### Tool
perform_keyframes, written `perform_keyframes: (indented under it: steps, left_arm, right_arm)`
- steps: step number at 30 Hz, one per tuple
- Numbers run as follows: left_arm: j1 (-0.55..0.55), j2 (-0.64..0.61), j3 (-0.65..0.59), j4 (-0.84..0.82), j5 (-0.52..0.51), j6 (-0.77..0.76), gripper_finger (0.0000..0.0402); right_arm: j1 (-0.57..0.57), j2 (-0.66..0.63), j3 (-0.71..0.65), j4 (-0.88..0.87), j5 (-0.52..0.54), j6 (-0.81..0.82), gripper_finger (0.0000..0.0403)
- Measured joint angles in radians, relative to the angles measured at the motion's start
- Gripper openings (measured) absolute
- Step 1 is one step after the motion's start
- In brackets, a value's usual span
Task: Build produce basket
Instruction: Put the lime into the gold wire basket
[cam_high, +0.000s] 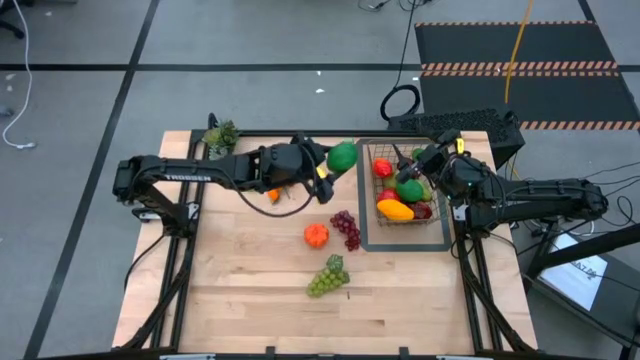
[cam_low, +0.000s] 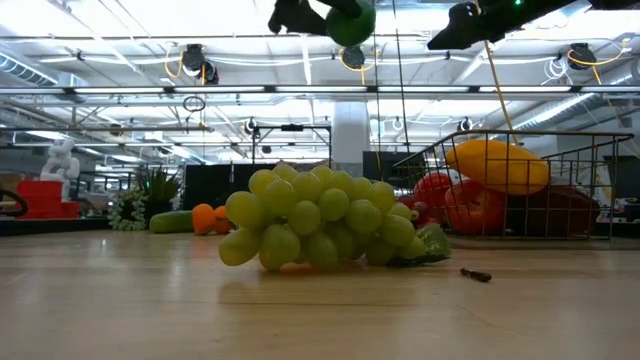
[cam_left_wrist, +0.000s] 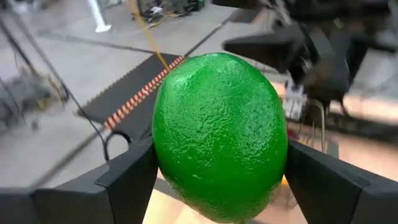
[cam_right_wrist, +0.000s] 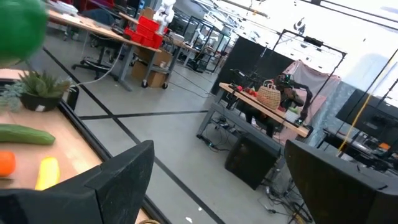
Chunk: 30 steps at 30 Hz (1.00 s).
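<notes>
Left gripper (cam_high: 335, 165) clamps a lime (cam_high: 342, 156) beside the basket (cam_high: 372, 212); right gripper (cam_high: 412, 160) hovers open, empty, above it. Collision risk; lime may bounce out.

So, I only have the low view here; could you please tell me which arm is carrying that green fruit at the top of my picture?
Observer: The left gripper holds the lime, one finger on each side.
Operator: Thanks. Is it over the basket yet?
Observer: Not quite; from above the lime sits just outside the basket, beside its left rim.
Operator: And where is the other arm?
Observer: The right gripper hangs open and empty above the basket's far end.
Operator: What is loose on the table besides the green grapes?
Observer: Purple grapes and an orange bell pepper lie left of the basket.
</notes>
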Motion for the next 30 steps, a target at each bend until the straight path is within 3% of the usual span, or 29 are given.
perform_keyframes:
  steps: [4, 10, 21, 30]
  left_arm:
    - [-0.024, 0.000, 0.000, -0.016, 0.000, 0.193, 0.0321]
    - [-0.046, 0.000, 0.000, -0.040, 0.000, 0.448, 0.0321]
    - [-0.046, 0.000, -0.001, -0.175, -0.125, 0.711, 0.0321]
    - [-0.047, 0.000, -0.001, -0.201, -0.137, 0.832, 0.0321]
  right_arm:
    - [0.007, 0.000, 0.000, 0.000, -0.065, 0.027, 0.0357]
    - [-0.001, 0.000, 0.000, 0.019, -0.278, 0.172, 0.0357]
    - [-0.069, 0.044, 0.000, 0.014, -0.742, 0.689, 0.0357]
    - [-0.069, 0.244, 0.001, 0.120, -0.761, 0.767, 0.0357]
